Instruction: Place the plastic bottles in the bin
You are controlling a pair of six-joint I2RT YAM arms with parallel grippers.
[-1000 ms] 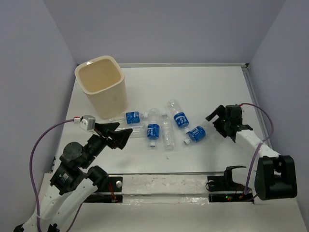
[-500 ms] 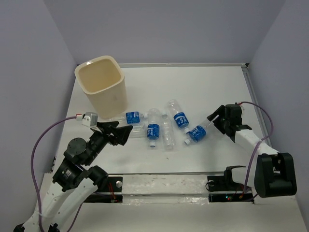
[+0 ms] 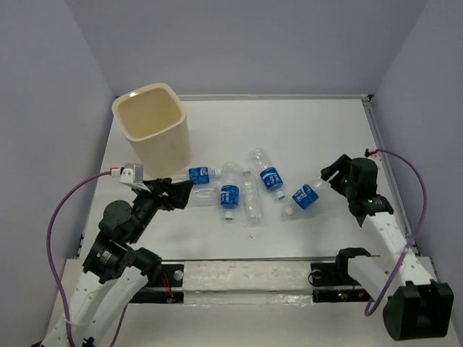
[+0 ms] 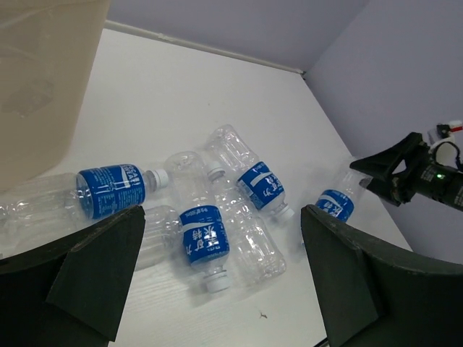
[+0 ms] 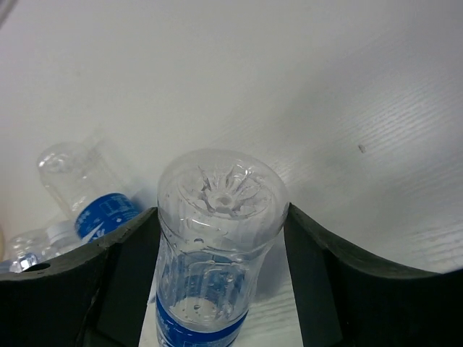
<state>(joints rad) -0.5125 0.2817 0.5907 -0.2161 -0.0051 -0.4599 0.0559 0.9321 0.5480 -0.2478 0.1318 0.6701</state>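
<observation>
The right claw (image 3: 324, 182) was clamped on a bottle (image 3: 304, 198), its fingers (image 5: 123, 267) pressed against both sides near the base and the cap end tilted down toward the table (image 3: 304, 130). The left claw (image 3: 176, 194) stood wide open and empty, well above the level of the other bottles (image 3: 230, 194), which lay clustered mid-table. The bin (image 3: 163, 148) stood upright at the far left corner, one bottle lying at its foot.

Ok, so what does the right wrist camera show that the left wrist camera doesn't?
Right wrist only: the ribbed base of the held bottle close up, pinched between both fingers. Left wrist only: the bin and the whole cluster of lying bottles. Both: the held bottle, a blue-labelled neighbour, the white table.
</observation>
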